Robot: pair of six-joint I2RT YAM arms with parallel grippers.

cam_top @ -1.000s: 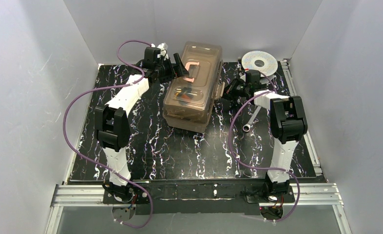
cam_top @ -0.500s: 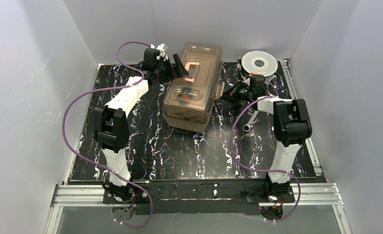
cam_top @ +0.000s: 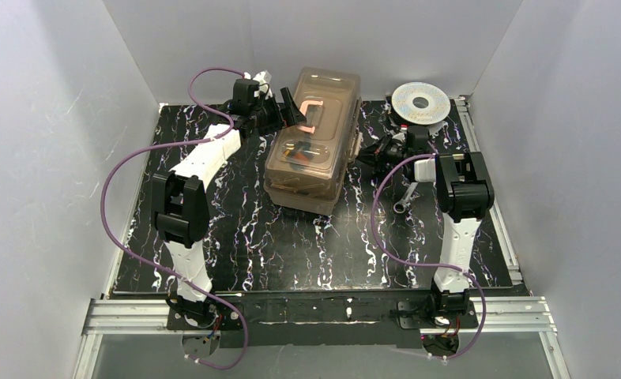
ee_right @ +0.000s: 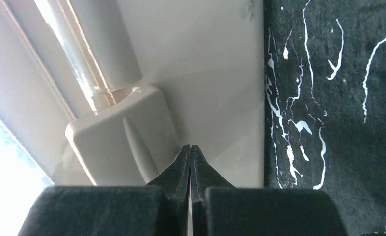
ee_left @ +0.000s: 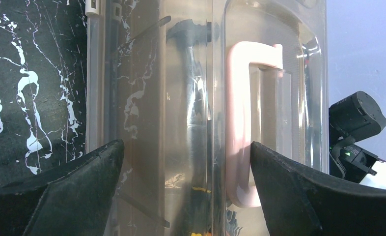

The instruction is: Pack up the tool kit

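The toolbox (cam_top: 311, 150) stands at the back middle of the table, its translucent brown lid (ee_left: 181, 73) down and its pink handle (ee_left: 237, 123) lying flat on top. Dark tools (ee_left: 193, 98) show through the lid. My left gripper (cam_top: 286, 110) is open at the lid's left side; in the left wrist view (ee_left: 186, 162) its fingers straddle the lid ridge and the near end of the handle, holding nothing. My right gripper (cam_top: 361, 154) is shut and empty, its tips (ee_right: 190, 147) against the box's beige right wall beside a latch (ee_right: 117, 132).
A round silver spool (cam_top: 420, 103) lies at the back right corner. A metal tool (cam_top: 406, 197) lies on the black marbled table (cam_top: 276, 237) right of the box, under my right arm. Grey walls enclose the table on three sides.
My right gripper has shifted slightly left, closer against the toolbox's right side, and the right arm's elbow has drawn in. The left arm and the toolbox have not moved.
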